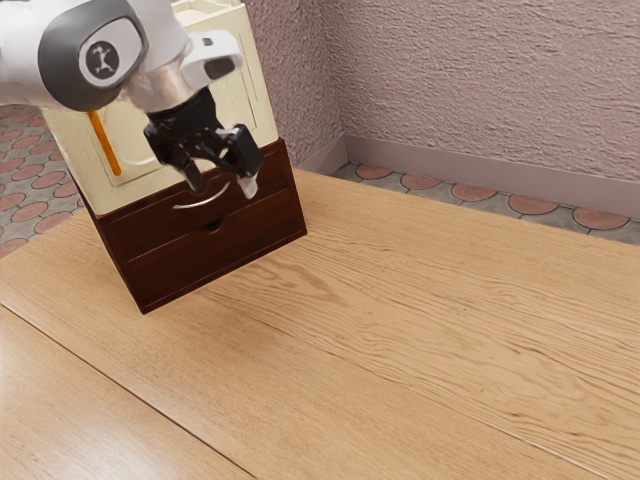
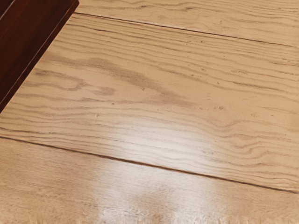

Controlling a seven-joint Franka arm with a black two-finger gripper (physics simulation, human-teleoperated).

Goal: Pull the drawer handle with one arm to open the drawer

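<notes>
End effector [image 1: 223, 188]: black, fingers apart. Near it: handle [image 1: 203, 204], slim, pale, curved. Beyond it: drawer [image 1: 145, 232], dark wood, flat-fronted. Below it: surface [image 1: 400, 300], wooden, wavy grain.

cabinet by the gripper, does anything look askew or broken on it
Nothing stands out: the cabinet stands upright on the table, and the curved handle on its dark front looks intact.

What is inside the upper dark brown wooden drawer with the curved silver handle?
Its contents cannot be seen: the drawer's closed-looking front covers them. Outside are the handle and the black two-finger hand.
</notes>
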